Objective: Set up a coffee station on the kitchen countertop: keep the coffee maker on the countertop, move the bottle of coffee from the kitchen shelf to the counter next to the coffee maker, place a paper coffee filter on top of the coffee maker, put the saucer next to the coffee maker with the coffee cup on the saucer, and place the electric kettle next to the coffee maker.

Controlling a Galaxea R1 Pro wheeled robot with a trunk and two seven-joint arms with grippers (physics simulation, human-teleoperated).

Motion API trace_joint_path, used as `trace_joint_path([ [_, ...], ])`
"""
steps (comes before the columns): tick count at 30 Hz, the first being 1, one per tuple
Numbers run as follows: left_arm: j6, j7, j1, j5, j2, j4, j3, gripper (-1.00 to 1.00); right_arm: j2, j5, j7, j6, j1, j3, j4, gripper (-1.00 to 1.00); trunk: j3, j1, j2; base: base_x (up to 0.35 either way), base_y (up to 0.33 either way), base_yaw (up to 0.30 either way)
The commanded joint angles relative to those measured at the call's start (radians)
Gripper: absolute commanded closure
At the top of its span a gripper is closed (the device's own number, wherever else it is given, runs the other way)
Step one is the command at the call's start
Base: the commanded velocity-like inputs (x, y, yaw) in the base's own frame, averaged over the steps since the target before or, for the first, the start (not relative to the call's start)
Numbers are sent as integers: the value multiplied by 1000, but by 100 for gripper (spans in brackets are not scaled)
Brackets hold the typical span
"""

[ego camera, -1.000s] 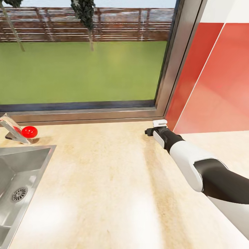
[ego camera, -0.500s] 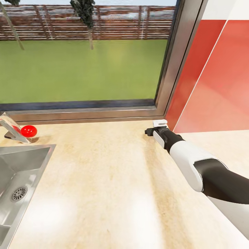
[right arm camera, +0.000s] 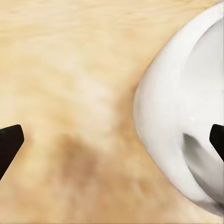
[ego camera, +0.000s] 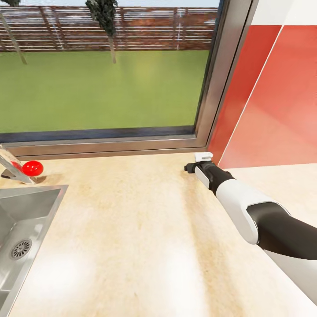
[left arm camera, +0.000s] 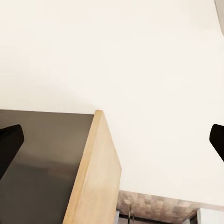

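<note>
The right gripper point(right arm camera: 112, 140) is spread wide over the countertop point(ego camera: 132, 229), holding nothing; a white rounded object point(right arm camera: 186, 116) (unidentifiable) lies just beside one finger. The left gripper point(left arm camera: 112, 140) is equally wide, empty. Sink point(ego camera: 26, 215) well apart.

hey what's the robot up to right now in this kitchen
The robot faces a beige countertop under a window, with a sink to its left. Its right arm reaches toward the back corner, the right end effector low over the counter. The right wrist view shows its fingers spread wide, nothing between them, beside a white rounded object, possibly the saucer.
</note>
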Motion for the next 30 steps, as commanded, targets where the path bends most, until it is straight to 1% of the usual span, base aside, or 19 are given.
trace_joint_path([
  [1,-2,2,0,-10,0,-1,8,-100,0,-10,-6,5,0,8,-1,-100,-1,1,-2,0,0,-29],
  [21,-2,2,0,-10,0,-1,8,-100,1,-10,-6,5,0,8,-1,-100,-1,1,-2,0,0,-2],
  [22,-2,2,0,-10,0,-1,8,-100,1,-10,-6,5,0,8,-2,100,-1,1,-2,0,0,0],
  [30,-2,2,0,-10,0,-1,8,-100,0,-10,-6,5,0,8,-4,100,-1,1,-2,0,0,0],
])
